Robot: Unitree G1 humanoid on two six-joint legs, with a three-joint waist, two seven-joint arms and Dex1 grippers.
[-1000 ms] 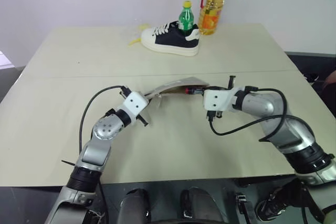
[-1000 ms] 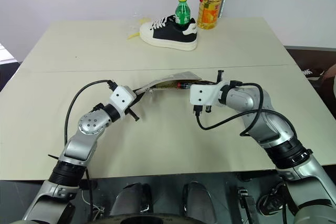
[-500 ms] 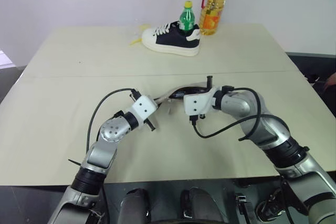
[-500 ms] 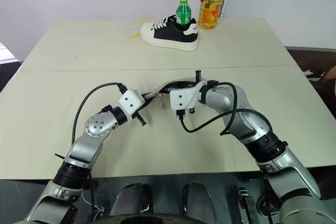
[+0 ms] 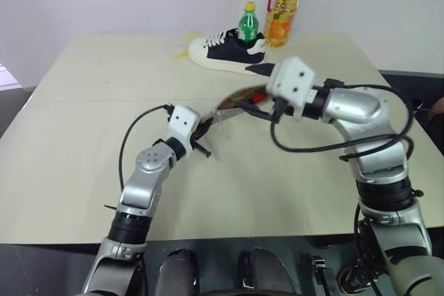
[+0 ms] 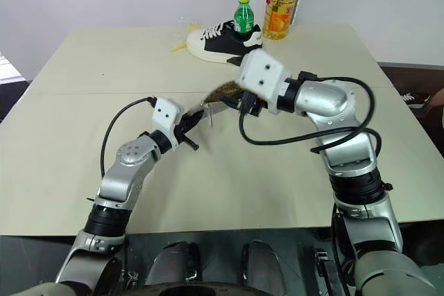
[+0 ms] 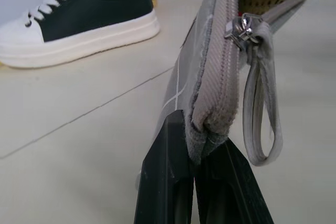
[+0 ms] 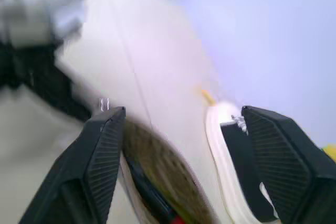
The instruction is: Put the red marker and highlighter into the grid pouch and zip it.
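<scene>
My left gripper (image 7: 194, 145) is shut on the end of the grid pouch (image 5: 232, 99) and holds it tilted up off the table. The pouch mouth is open, and its grey zipper pull strap (image 7: 260, 124) hangs beside the slider. The red marker (image 8: 152, 198) lies inside the mouth, and its red end (image 5: 258, 95) shows at the upper lip. Just above that raised end hovers my right gripper (image 8: 181, 124), open, with nothing between its fingers. The highlighter is out of view.
At the table's far edge stand a black-and-white shoe (image 5: 225, 50), a green bottle (image 5: 247, 20) and a tall oil bottle (image 5: 283, 5). A yellow scrap (image 5: 182, 52) lies left of the shoe. The beige table (image 5: 83, 136) has a seam across its middle.
My right gripper has opened, rolled and risen from the pouch mouth, leaving the marker inside. My left gripper kept its hold and rolled, so the pouch's free end stands higher.
</scene>
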